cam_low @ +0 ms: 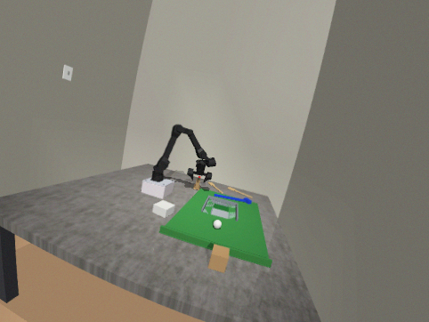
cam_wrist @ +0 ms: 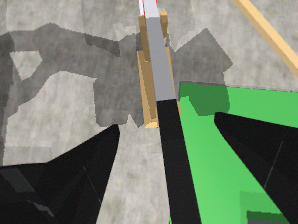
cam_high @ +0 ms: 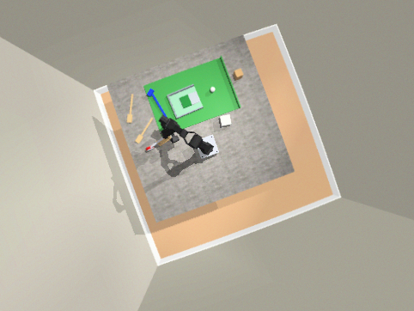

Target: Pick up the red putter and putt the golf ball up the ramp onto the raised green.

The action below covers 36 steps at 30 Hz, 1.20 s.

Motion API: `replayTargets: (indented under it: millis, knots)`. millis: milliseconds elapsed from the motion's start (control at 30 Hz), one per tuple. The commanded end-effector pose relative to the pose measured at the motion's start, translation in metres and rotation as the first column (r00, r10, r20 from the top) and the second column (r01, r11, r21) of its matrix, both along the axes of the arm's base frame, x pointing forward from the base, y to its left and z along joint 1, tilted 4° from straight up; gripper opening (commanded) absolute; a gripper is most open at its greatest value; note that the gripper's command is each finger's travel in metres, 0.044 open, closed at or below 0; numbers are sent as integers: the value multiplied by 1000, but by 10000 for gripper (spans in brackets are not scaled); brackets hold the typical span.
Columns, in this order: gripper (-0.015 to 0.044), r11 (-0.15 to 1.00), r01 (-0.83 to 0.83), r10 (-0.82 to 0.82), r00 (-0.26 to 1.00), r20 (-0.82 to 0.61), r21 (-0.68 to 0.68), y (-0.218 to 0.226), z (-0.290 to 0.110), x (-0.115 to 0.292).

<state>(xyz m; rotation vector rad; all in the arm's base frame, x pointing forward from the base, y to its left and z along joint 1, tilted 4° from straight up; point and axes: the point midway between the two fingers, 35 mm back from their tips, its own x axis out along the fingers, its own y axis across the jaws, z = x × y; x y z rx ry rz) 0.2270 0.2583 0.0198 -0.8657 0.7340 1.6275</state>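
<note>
The red putter (cam_high: 151, 147) (cam_wrist: 160, 65) lies on a small wooden stand (cam_high: 166, 141) (cam_wrist: 146, 85) just off the corner of the green mat (cam_high: 215, 77) (cam_low: 231, 233) (cam_wrist: 225, 150). Its red head points away from the mat, and its black grip is nearest me. My gripper (cam_high: 167, 131) (cam_low: 198, 174) (cam_wrist: 165, 122) is open and hangs low over the grip, with one finger on each side and not touching it. The white golf ball (cam_high: 212, 89) (cam_low: 217, 224) rests on the mat beside the raised green (cam_high: 185, 101) (cam_low: 221, 208).
A blue putter (cam_high: 156, 102) (cam_low: 233, 198) lies on the mat's edge. Two wooden putters (cam_high: 130, 109) (cam_high: 143, 131) (cam_wrist: 265, 30) lie on the table beyond it. A white block (cam_high: 225, 121) (cam_low: 163, 208) and a wooden block (cam_high: 238, 74) (cam_low: 219, 259) sit beside the mat.
</note>
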Motion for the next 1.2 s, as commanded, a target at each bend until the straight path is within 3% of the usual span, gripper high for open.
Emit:
replayTargets:
  millis: [0, 433, 733, 1167]
  knots:
    - [361, 1000, 0, 0, 1000, 1, 1, 0, 1, 0]
    - [20, 1000, 0, 0, 1000, 1, 1, 0, 1, 0]
    - [0, 1000, 0, 0, 1000, 1, 1, 1, 11, 2]
    - [0, 1000, 0, 0, 1000, 1, 0, -3, 96, 5]
